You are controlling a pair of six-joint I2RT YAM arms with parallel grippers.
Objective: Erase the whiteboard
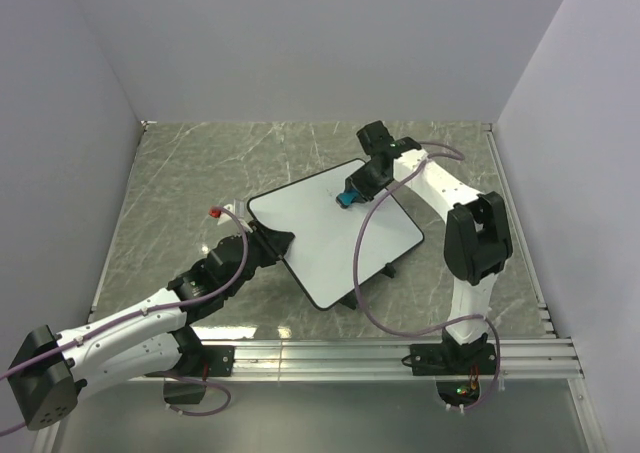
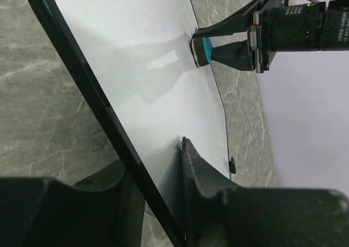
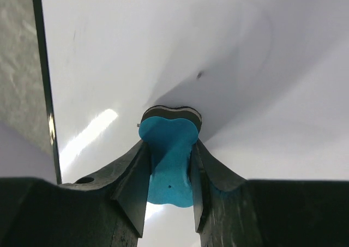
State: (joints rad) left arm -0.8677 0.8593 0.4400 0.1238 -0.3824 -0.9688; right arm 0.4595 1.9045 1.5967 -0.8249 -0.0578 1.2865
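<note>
Grey marble-pattern table (image 1: 180,173) carries the whiteboard (image 1: 330,238) at its middle, turned diagonally. Left gripper (image 1: 272,243) is at the board's left edge, fingers closed over the black rim, one on each face. Right gripper (image 1: 350,195) is over the board's far part, clamped on a blue eraser (image 3: 168,165), whose dark pad is pressed flat to the white surface. Surface by the pad is mostly clean, with one small dark speck (image 3: 199,74), possibly leftover ink. Two black feet (image 1: 389,270) sit under the board's near-right edge.
</note>
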